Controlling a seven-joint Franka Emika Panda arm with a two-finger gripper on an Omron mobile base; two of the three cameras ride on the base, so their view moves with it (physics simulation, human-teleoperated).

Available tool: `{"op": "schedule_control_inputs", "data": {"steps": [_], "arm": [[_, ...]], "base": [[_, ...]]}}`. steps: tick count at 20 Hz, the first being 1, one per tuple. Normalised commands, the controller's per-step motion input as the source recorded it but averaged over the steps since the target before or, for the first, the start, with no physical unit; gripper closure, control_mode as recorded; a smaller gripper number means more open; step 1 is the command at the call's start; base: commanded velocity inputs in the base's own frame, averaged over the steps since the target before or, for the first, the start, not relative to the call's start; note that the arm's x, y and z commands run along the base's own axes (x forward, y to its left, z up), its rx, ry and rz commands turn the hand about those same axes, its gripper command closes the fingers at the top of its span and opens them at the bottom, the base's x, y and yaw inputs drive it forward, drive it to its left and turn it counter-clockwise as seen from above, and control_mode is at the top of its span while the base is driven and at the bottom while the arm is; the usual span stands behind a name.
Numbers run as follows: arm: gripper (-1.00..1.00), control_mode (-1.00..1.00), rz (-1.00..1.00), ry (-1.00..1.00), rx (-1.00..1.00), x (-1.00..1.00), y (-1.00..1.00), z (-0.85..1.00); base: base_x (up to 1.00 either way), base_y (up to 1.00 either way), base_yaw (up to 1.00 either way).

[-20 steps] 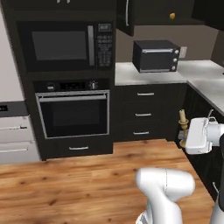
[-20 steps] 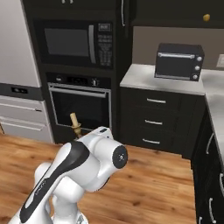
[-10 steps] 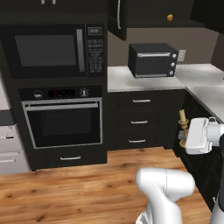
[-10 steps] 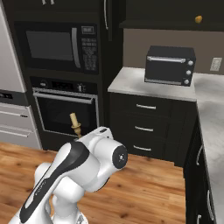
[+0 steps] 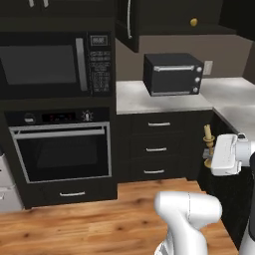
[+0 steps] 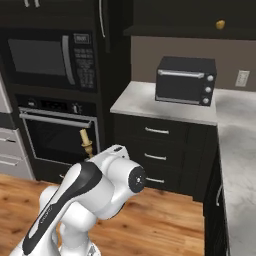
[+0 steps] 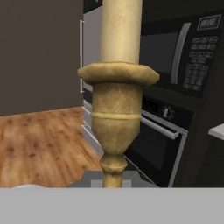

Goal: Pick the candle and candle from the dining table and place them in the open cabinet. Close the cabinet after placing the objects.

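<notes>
Here, one taper candle (image 7: 119, 87) in hand (image 5: 209, 153), one toaster oven (image 5: 172, 74)

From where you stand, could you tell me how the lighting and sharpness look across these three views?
Left base view: dim, dark cabinetry swallows detail, and the toaster oven is soft-edged. Right base view: similarly dark, with the white arm the brightest thing. Hand view: the candle held close in front of the lens is evenly lit and looms large, and the microwave behind it looks slightly soft.

floor (image 5: 74, 224) wood; counter (image 5: 149, 97) marble; oven (image 5: 60, 149), microwave (image 5: 50, 62) black
</notes>
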Motion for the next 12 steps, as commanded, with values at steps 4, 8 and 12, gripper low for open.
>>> {"op": "schedule_control_inputs", "data": {"steps": [4,8,12], "arm": [[1.00,1.00,0.00,0.00,0.00,0.00,0.00,0.00],[1.00,1.00,0.00,0.00,0.00,0.00,0.00,0.00],[1.00,1.00,0.00,0.00,0.00,0.00,0.00,0.00]], "base": [[0.56,-0.37,0.00],[0.54,-0.42,0.00],[0.52,-0.45,0.00]]}}
